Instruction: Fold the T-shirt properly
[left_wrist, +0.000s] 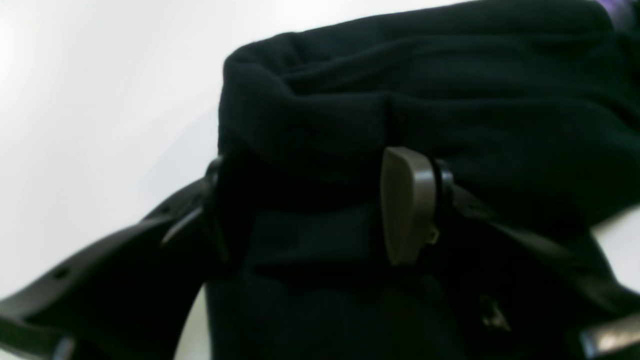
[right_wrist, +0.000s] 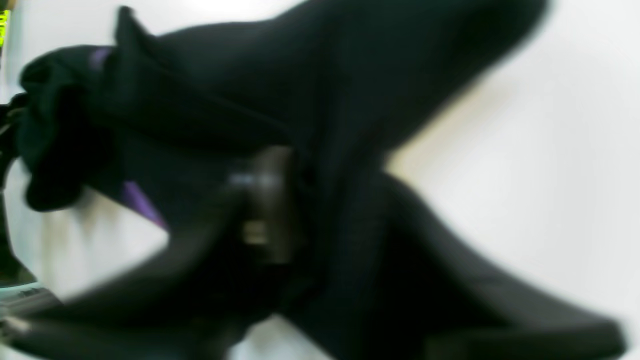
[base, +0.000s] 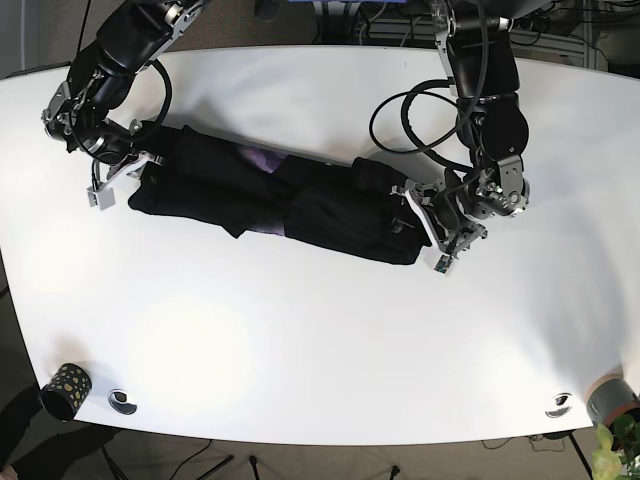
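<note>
The black shirt (base: 270, 195) lies stretched across the white bench (base: 320, 330); the left pincer (base: 425, 232) is part open at one end, the right pincer (base: 125, 172) is closing on the other

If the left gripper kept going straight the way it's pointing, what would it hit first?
The black T-shirt. The left gripper already has a fold of it between its fingers, and more bunched cloth lies directly ahead, though the depth is hard to judge.

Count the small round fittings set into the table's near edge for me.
2. One round fitting sits near the front corner on the base view's left, beside a dotted cup; the other is near the opposite front corner. None look hidden.
</note>
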